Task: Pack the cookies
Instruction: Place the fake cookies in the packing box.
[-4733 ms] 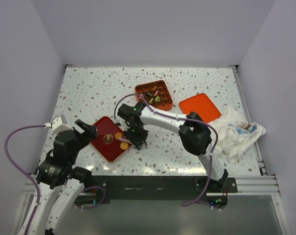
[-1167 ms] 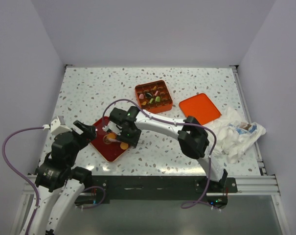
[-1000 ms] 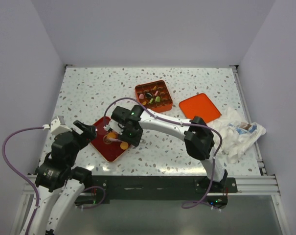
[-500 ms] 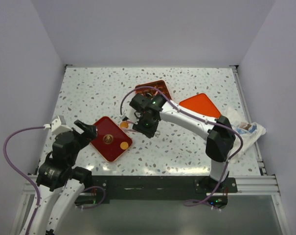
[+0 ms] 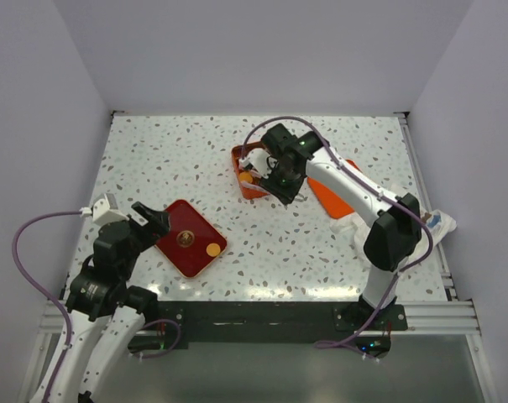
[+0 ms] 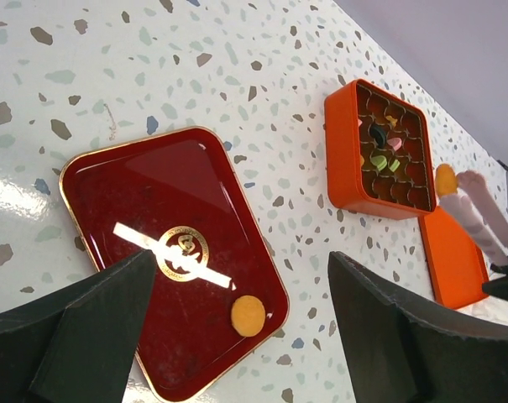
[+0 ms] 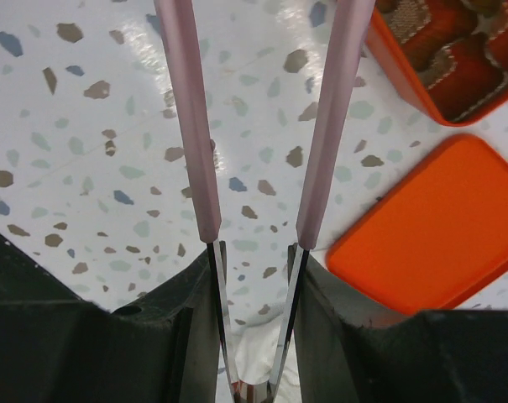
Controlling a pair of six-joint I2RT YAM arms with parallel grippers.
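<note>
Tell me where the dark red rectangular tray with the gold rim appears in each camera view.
Top external: the dark red rectangular tray lies left of centre, on the speckled table.
Left wrist: it fills the lower left part.
Right wrist: not in it.
Shared landmark: the orange plastic box with compartments, seen in all three.

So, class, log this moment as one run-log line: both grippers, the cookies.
right gripper: shut on orange cookie, at compartment box | left gripper: open, by red tray | second cookie: on tray | lid: off
</note>
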